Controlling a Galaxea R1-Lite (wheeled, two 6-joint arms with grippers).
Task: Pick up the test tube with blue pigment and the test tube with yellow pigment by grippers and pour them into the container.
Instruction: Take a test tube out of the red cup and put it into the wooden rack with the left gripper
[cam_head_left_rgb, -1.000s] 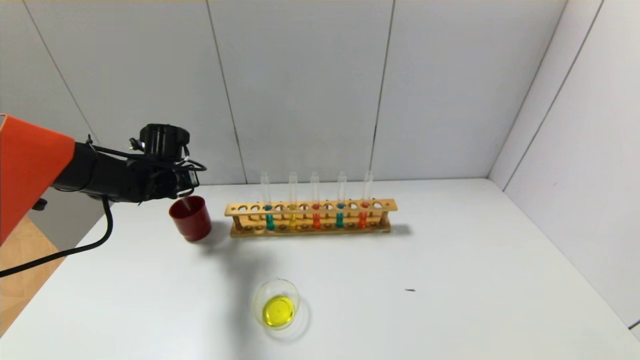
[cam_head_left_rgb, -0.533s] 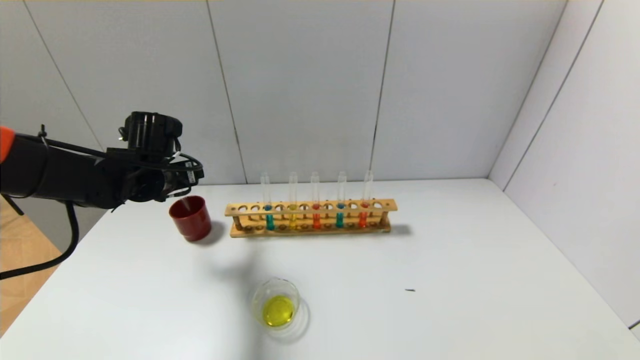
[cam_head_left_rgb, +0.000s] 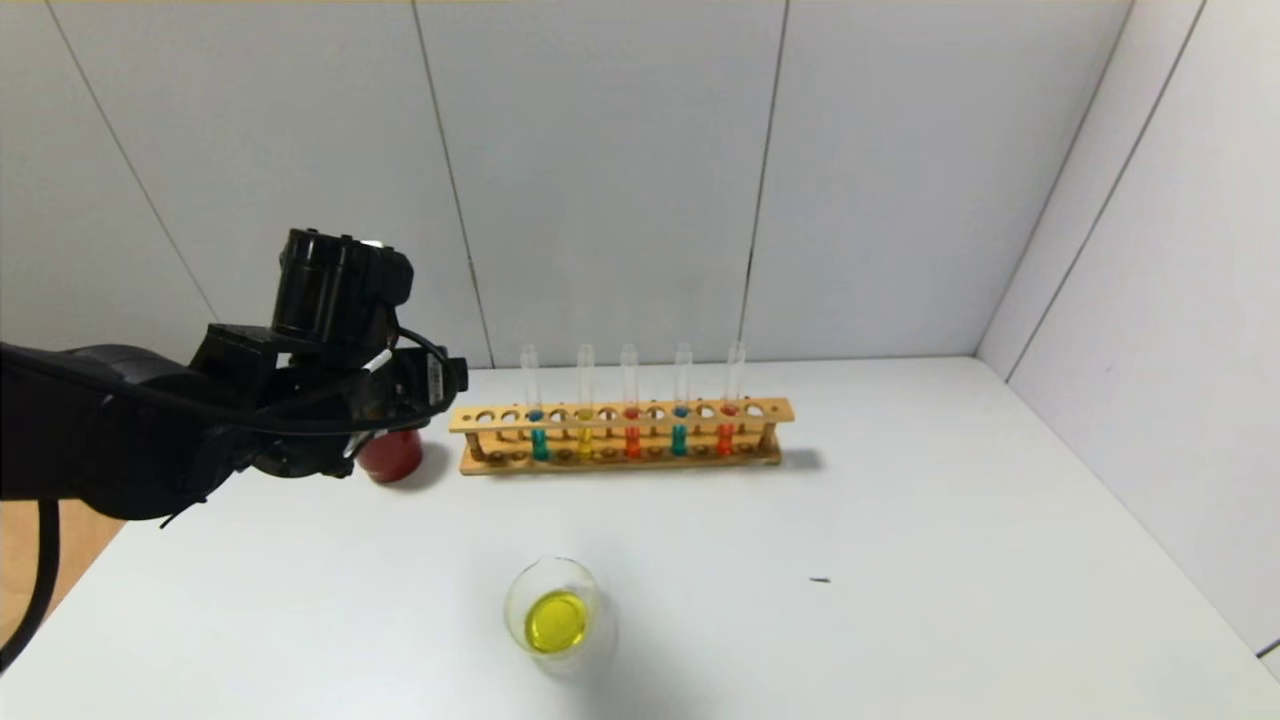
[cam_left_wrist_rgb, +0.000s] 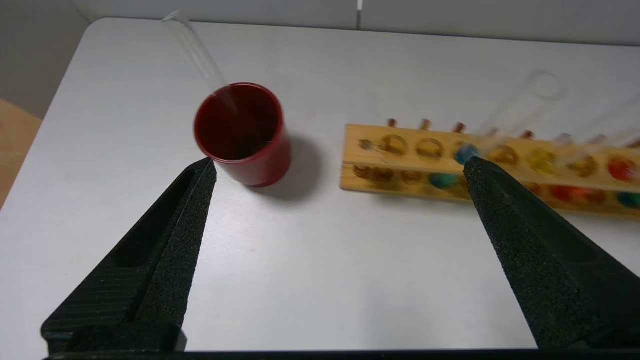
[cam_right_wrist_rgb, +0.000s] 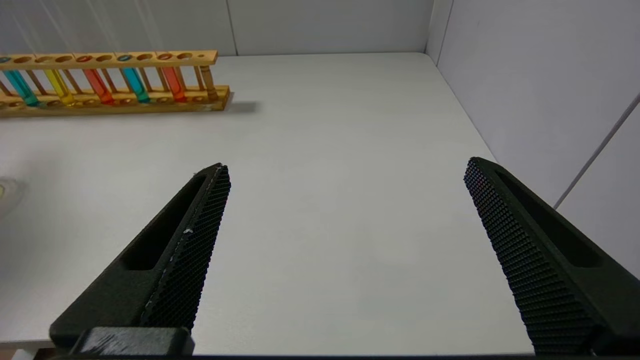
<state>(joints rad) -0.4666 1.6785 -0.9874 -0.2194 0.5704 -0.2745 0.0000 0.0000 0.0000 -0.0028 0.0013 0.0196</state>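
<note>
I see a white table (cam_head_left_rgb: 900, 520) boxed in by grey wall panels. At left of the head view my left gripper (cam_left_wrist_rgb: 340, 167) hangs spread wide and empty, in front of the red cup (cam_left_wrist_rgb: 243, 134), where an empty tube (cam_left_wrist_rgb: 197, 47) leans. The rack (cam_head_left_rgb: 622, 436) sits at centre; its blue tube (cam_head_left_rgb: 539, 428) and yellow tube (cam_head_left_rgb: 585, 428) stand upright. The beaker (cam_head_left_rgb: 553, 605), lower centre, holds yellow liquid. My right gripper (cam_right_wrist_rgb: 347, 172) also gapes wide, empty.

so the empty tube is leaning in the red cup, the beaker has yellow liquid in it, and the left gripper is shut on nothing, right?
Not quite: the left gripper is open, its jaws spread wide with nothing between them, as the left wrist view shows. The rest holds: an empty tube leans in the red cup, and the beaker holds yellow liquid.
</note>
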